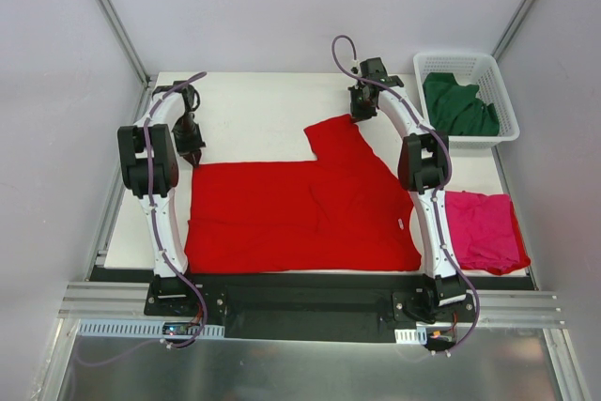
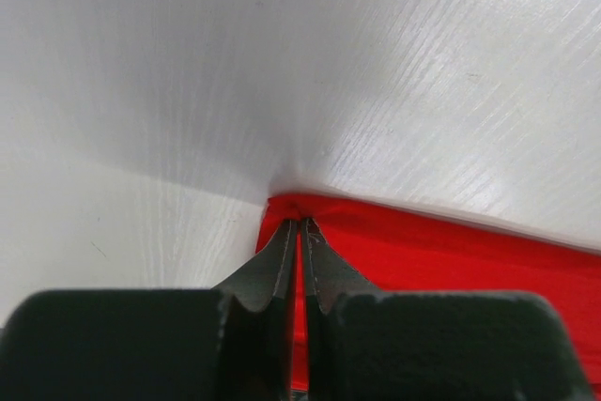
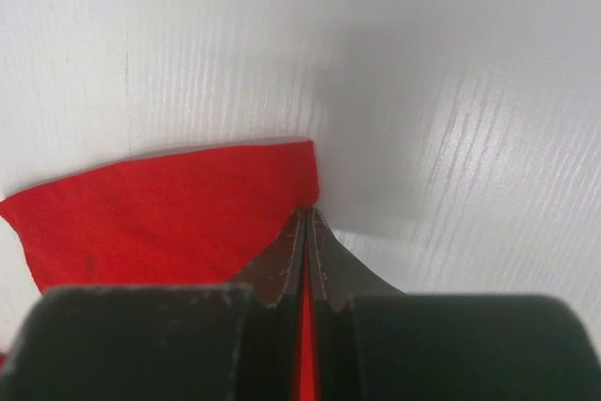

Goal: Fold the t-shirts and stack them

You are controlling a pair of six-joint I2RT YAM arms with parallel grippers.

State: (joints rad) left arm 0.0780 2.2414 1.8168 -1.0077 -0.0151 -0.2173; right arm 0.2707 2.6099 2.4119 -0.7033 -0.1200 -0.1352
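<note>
White table (image 1: 254, 119) fills my overhead view, boxed in by pale walls and metal framing. Across its middle lies the red t-shirt (image 1: 300, 208), spread flat and mostly smooth, with one block of cloth stepping out toward the far side on the right.

My left claw (image 1: 192, 152) is down at the shirt's far left corner. On the left wrist camera the left claw (image 2: 300, 224) has its two fingers pressed together with the tips right on the corner of the red t-shirt (image 2: 451, 260), pinching the cloth where it meets the bare table.

My right claw (image 1: 360, 115) sits at the far end of the stepped-out block. On the right wrist camera the right claw (image 3: 308, 215) is likewise closed tight, the fingers meeting on the edge of the red t-shirt (image 3: 178, 213), and a sliver of red shows between them lower down.

At the near right corner of the table I see the pink t-shirt (image 1: 484, 227), rumpled into a loose heap, with my right arm crossing between it and the red one. At the far right corner stands a white lattice basket (image 1: 465, 56), and the green t-shirt (image 1: 455, 105) is bunched up inside it.
</note>
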